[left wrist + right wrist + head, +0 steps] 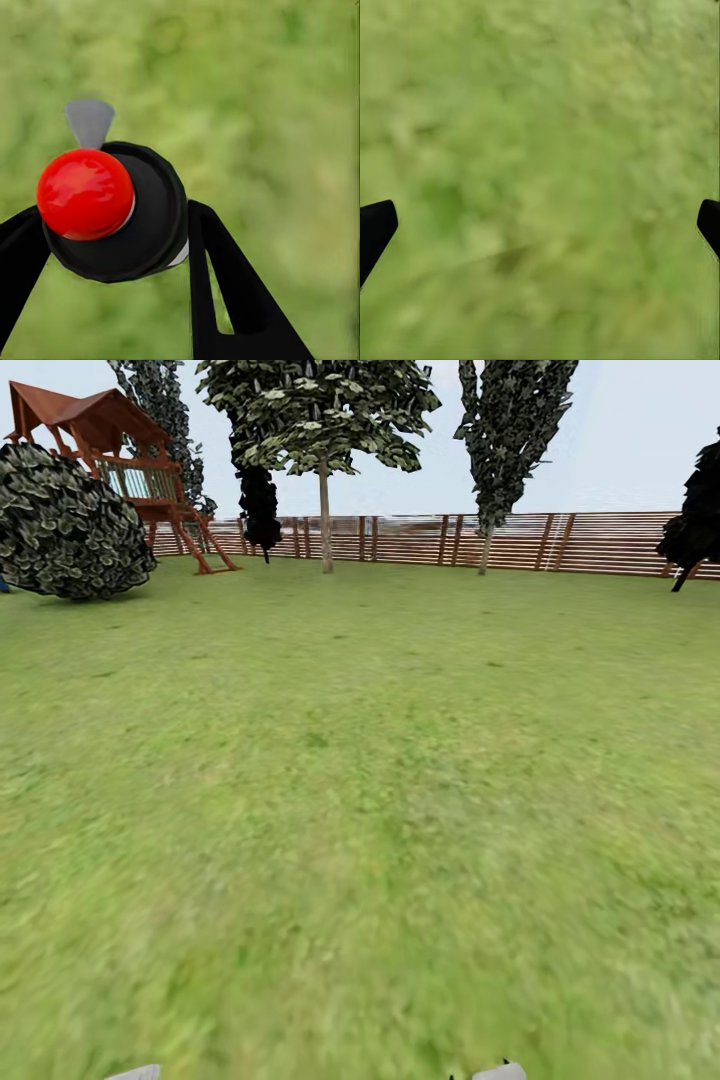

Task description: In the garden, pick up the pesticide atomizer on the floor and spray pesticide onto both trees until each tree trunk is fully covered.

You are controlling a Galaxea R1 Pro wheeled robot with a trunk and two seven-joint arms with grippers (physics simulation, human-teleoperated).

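Observation:
In the left wrist view the pesticide atomizer (142,225), a dark round bottle with a glossy red top (85,193) and a small grey nozzle (88,121), sits between my left gripper's (112,251) black fingers (225,285), which are shut on it above blurred grass. My right gripper (540,225) is open over the lawn, its two black fingertips (373,229) far apart with nothing between them. Far ahead in the head view, one tree (320,405) with a light-green crown stands by the fence on a straight pale trunk (325,520).
A wide green lawn (360,810) stretches to a brown slat fence (560,542). A wooden playhouse (120,455) and a big round bush (65,525) stand at the far left. Dark narrow trees (510,430) rise along the fence, with another dark one (695,520) at the right.

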